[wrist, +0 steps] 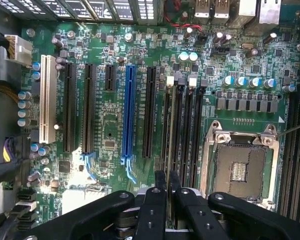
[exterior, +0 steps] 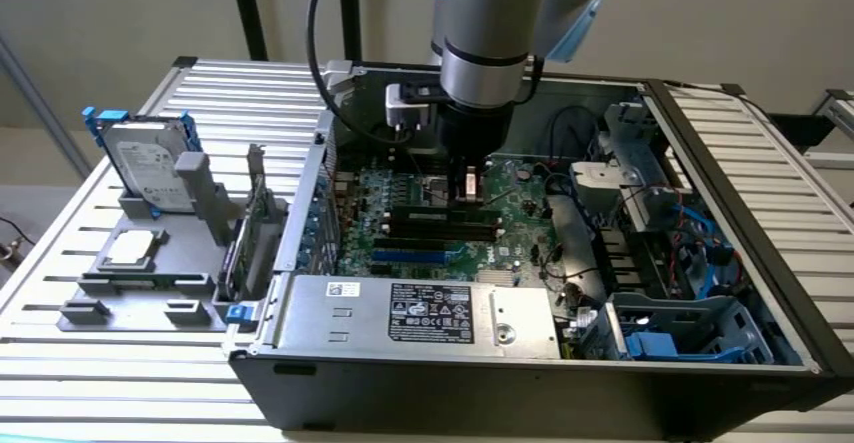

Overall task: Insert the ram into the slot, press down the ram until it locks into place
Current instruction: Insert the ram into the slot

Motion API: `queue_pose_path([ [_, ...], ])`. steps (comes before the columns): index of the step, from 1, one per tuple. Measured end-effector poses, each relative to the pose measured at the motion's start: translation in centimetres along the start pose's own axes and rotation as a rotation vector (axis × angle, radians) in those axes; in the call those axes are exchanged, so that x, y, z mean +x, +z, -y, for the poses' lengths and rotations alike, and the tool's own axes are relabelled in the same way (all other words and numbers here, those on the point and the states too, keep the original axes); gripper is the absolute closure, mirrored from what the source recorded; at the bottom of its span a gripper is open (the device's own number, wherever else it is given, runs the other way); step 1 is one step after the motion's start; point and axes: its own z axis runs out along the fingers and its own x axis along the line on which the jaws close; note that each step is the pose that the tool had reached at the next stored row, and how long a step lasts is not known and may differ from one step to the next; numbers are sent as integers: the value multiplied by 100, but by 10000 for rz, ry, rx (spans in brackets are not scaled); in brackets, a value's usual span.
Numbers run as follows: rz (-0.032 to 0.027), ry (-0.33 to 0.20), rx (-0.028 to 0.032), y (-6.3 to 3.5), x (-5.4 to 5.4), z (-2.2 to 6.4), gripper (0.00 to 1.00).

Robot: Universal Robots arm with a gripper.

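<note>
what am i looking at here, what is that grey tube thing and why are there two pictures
The grey tube is a robot arm reaching down into an open computer case, which lies on a slatted table. The exterior view comes from a camera off the arm. The wrist view comes from a camera on the arm's wrist, looking past the black gripper at the green motherboard. The gripper hangs close over the long black memory slots. Whether it holds the ram I cannot tell. On the exterior view's left, a grey tray holds a hard drive.
</note>
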Motion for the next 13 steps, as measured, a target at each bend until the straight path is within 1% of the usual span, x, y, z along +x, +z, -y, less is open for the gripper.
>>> queue_pose_path([
  [13,0,-1,0,72,4,1,86],
])
